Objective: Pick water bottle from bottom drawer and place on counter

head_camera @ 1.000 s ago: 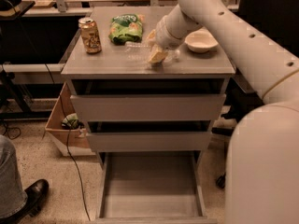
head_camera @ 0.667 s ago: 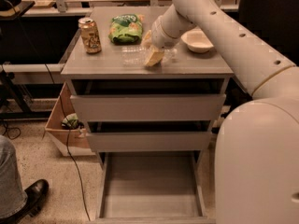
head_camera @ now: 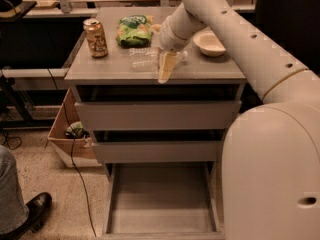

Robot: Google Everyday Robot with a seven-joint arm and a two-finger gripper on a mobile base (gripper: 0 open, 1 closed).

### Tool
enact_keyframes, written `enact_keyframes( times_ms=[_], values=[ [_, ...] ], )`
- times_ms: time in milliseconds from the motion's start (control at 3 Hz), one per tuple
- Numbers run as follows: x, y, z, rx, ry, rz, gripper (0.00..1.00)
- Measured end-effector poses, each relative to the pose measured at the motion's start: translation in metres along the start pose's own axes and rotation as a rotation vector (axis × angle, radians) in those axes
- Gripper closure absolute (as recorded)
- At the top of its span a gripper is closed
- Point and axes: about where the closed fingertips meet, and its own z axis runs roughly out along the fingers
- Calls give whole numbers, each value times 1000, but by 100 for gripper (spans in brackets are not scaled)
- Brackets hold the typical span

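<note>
The water bottle [head_camera: 144,59] lies on its side on the counter [head_camera: 100,66], near the front edge, between the can and the bowl. My gripper [head_camera: 167,67] reaches down from the right and stands at the bottle's right end, its tan tip low over the counter and covering part of the bottle. The bottom drawer [head_camera: 160,199] is pulled out at floor level and its tray shows nothing inside.
A gold-tan can [head_camera: 96,38], a green snack bag [head_camera: 134,30] and a white bowl [head_camera: 210,43] also stand on the counter. The two upper drawers [head_camera: 157,115] are slightly open. A cardboard box [head_camera: 62,134] sits left of the cabinet. A person's shoe [head_camera: 31,211] is at bottom left.
My gripper has moved a little left and toward the counter's front edge. The bottle now shows lying on the counter to its left.
</note>
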Motion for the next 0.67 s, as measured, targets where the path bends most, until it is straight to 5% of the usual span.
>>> enact_keyframes(
  times_ms=[667],
  values=[
    [17,4,-32,4,-41,31,0]
  ],
)
